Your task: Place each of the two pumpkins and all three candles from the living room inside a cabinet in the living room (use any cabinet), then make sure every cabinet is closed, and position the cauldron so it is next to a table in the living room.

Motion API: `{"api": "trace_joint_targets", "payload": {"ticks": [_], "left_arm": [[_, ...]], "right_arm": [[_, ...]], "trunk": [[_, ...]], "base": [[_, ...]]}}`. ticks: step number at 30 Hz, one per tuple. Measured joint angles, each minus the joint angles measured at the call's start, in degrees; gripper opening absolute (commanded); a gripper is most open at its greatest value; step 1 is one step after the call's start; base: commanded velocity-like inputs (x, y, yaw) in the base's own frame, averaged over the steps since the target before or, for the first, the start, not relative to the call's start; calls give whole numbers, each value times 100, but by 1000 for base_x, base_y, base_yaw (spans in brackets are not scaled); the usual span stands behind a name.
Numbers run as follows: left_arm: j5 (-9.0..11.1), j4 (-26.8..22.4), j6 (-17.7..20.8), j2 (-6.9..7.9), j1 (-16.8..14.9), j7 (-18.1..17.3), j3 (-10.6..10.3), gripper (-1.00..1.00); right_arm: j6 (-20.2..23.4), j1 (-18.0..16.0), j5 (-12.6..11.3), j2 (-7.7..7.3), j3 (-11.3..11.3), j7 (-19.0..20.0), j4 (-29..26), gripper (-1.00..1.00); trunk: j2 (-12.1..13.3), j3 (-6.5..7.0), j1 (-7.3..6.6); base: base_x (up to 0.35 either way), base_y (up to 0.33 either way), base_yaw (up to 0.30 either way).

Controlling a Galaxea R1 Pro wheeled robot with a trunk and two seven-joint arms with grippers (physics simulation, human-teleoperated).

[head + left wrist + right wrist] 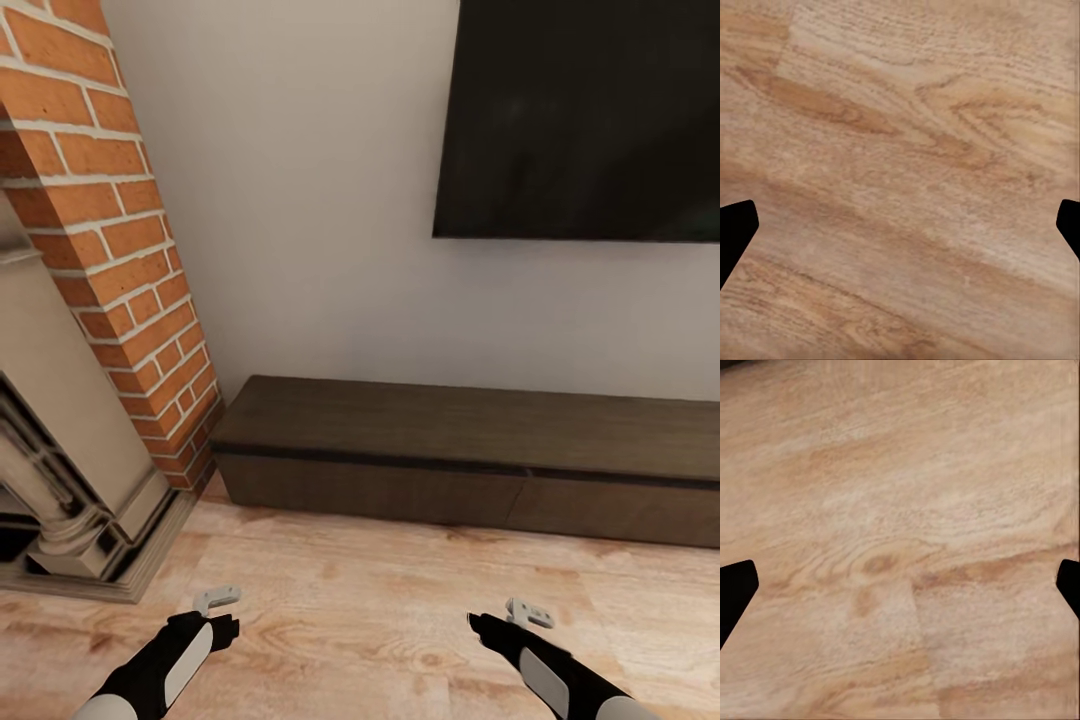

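Note:
The long, low dark-brown cabinet (pixel 470 450) stands against the white wall ahead, its flat fronts flush and closed. My left gripper (pixel 218 612) hangs low over the wooden floor, well short of the cabinet. It is open, and its dark fingertips (pixel 736 225) sit wide apart with bare floorboards between them. My right gripper (pixel 510 618) hovers over the floor at the same distance, also open and empty, with its fingertips (pixel 736 589) spread. The pumpkins, candles, cauldron and table are out of view.
A red brick chimney column (pixel 120 250) and a grey stone fireplace surround (pixel 70 470) stand at the left, reaching the cabinet's left end. A black TV screen (pixel 580 120) hangs on the wall above the cabinet. Light wood floor (pixel 380 610) lies between me and the cabinet.

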Motion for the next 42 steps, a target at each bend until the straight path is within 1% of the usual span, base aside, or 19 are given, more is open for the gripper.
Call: {"api": "trace_joint_targets", "payload": {"ticks": [2, 6, 15, 28, 42], "left_arm": [[1, 0, 0, -2, 0, -1, 0, 100], [1, 0, -2, -1, 0, 0, -1, 100], [1, 1, -7, -5, 0, 0, -1, 100], [-15, 154, -30, -39, 0, 1, -19, 100], [-8, 159, -99, -40, 0, 1, -26, 100]], "right_arm": [[-148, 0, 7, 3, -11, 0, 100, 100], [-310, 0, -1, 6, -8, 2, 267, 100], [-350, -1, 10, 13, -11, 1, 400, 100], [-355, -1, 20, 16, -16, 1, 409, 100], [-346, -1, 15, 16, -16, 1, 409, 100]], "trunk": [[80, 36, -44], [241, 108, -132], [602, 269, -330], [1123, 503, -615], [1685, 754, -923]], "base": [[0, 0, 0], [0, 0, 0], [0, 0, 0], [0, 0, 0], [0, 0, 0]]}}
